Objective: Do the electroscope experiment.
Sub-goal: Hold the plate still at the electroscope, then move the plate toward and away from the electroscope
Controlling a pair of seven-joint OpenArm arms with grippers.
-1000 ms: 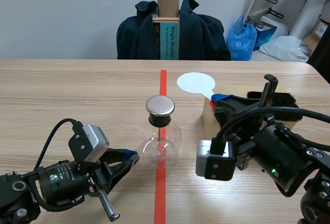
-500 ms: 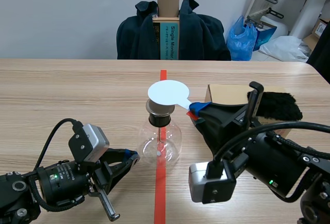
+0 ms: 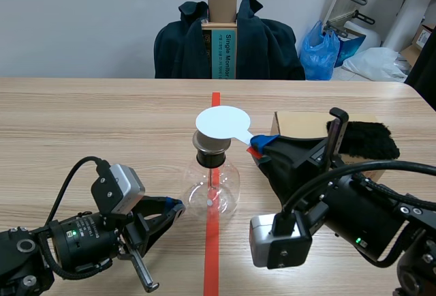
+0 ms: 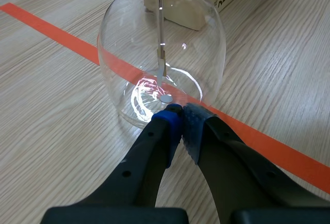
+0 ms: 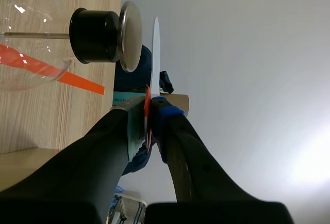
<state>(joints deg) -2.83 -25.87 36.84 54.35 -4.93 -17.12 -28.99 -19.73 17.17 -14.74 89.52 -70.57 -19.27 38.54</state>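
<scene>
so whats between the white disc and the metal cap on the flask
Nothing. In the right wrist view a thin bare gap separates the white disc from the metal cap; they are close but not touching.

Both arms are black and bulky. The left arm (image 3: 65, 245) carries a silver-grey camera box (image 3: 117, 188) fed by a looping black cable (image 3: 68, 176), and has small white lettering and a green light (image 3: 70, 235). The right arm (image 3: 371, 217) bears a similar grey box (image 3: 276, 238), arching black cables (image 3: 388, 166) and a green light (image 3: 359, 241). The dotted finger pads (image 4: 169, 126) are blue or grey.
</scene>
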